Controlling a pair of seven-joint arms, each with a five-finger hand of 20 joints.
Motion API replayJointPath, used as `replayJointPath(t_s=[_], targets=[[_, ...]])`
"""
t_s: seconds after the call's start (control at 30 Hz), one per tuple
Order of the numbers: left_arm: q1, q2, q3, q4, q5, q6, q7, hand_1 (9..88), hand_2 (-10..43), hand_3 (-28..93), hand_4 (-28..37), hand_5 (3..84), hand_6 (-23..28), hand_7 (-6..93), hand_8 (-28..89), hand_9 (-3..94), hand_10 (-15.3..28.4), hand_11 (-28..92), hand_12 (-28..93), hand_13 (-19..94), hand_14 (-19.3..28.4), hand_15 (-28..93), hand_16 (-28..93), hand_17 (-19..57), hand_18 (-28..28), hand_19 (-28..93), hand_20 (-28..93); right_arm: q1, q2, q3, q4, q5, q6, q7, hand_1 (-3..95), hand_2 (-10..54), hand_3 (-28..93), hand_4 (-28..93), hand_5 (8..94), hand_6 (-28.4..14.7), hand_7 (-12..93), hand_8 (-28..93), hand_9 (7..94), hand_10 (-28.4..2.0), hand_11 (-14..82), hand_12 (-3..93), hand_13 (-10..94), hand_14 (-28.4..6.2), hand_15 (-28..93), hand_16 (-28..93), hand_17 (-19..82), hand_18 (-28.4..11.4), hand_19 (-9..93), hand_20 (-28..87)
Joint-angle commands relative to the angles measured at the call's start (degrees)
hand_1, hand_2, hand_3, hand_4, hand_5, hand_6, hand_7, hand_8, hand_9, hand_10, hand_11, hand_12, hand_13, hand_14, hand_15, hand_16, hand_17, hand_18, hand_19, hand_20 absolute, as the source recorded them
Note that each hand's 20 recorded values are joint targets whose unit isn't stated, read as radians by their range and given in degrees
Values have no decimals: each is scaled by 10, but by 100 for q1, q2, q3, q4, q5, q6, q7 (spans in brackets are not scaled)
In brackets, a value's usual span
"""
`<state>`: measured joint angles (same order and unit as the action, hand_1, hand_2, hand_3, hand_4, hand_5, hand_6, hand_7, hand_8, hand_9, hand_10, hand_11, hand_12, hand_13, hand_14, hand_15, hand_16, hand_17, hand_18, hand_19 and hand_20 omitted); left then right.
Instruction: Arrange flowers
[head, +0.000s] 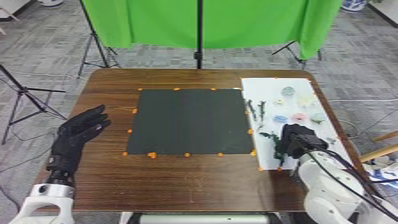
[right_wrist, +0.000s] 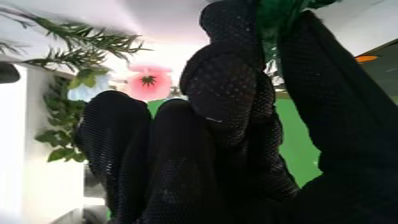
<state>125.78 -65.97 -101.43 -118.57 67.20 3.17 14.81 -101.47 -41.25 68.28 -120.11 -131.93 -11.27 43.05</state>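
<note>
Over board (head: 266, 87), right hand (head: 300, 137) pinches greenery (right_wrist: 272, 21).

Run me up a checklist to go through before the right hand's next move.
1. Right hand over the white mat: ok.
2. Green item at the right hand held securely: cannot tell.
3. Pink flower on the white mat: ok.
4. Light blue flower beside the pink flower: ok.
5. Both those flowers on the black mat: not ok, they are on the white mat.
6. Left hand clear of the black mat: ok.
</note>
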Motion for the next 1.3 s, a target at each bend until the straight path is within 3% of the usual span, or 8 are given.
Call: replayJointPath(t_s=[0.03,0.27,0.63,0.83,0.93,1.03,1.2,1.3], targets=[[59,-74,-36,-17,41,-126,-119,388,-95,601,-123,444,29,132,-71,428,124,188,112,383,174,215,9,116,139,129,215,-162,-42,-123,204,410,-29,-115,464,-95,604,27,885,-35,229,156,912,-113,461,371,902,-36,763,508,684,-187,932,753],[42,-43,-42,-14,33,-188,-168,387,-95,603,-122,443,30,131,-70,425,123,188,113,379,175,214,9,114,139,127,214,-269,15,28,109,500,401,-208,480,-95,619,66,883,-32,260,205,919,-109,483,375,908,-38,772,499,693,-190,932,756],[22,10,-70,1,23,-170,-161,387,-95,605,-118,442,30,130,-70,424,123,187,113,375,174,211,11,112,138,125,214,-308,99,599,-429,647,1109,-387,479,-95,622,95,885,-34,272,229,922,-106,502,370,916,-35,781,489,705,-189,932,762],[23,177,-231,69,-54,-43,-107,386,-95,605,-119,442,31,131,-69,424,123,187,113,376,174,211,11,112,138,125,213,-8,84,484,-550,772,1407,-502,479,-95,621,102,886,-35,275,230,922,-104,506,368,918,-34,783,486,708,-189,932,762],[67,333,-338,163,-259,172,-52,376,-95,611,-119,444,32,130,-70,425,123,187,113,377,174,211,11,112,138,124,213,512,-32,101,-510,857,1487,-552,479,-95,622,103,886,-36,276,230,923,-103,508,367,920,-34,784,485,711,-188,932,762],[73,513,-386,296,-662,405,61,344,-83,630,-128,446,33,128,-69,429,126,187,111,379,177,213,11,113,139,122,211,1178,-216,-449,-427,870,1566,-601,479,-95,623,104,886,-36,277,231,923,-104,508,365,920,-34,784,484,711,-188,932,763],[98,727,-427,474,-1166,763,266,283,71,676,-233,465,35,122,-71,449,133,183,107,385,180,214,7,114,140,124,210,2372,-661,-1457,-159,960,1608,-719,479,-95,623,106,887,-37,277,231,924,-104,509,364,921,-34,784,483,711,-189,932,763],[130,828,-460,582,-1344,820,334,241,145,677,-273,474,39,113,-72,461,140,180,103,391,182,216,6,118,139,125,209,3052,-1039,-2019,134,1050,1593,-793,479,-95,622,108,887,-37,277,231,924,-103,510,363,921,-34,784,483,711,-188,932,763]])
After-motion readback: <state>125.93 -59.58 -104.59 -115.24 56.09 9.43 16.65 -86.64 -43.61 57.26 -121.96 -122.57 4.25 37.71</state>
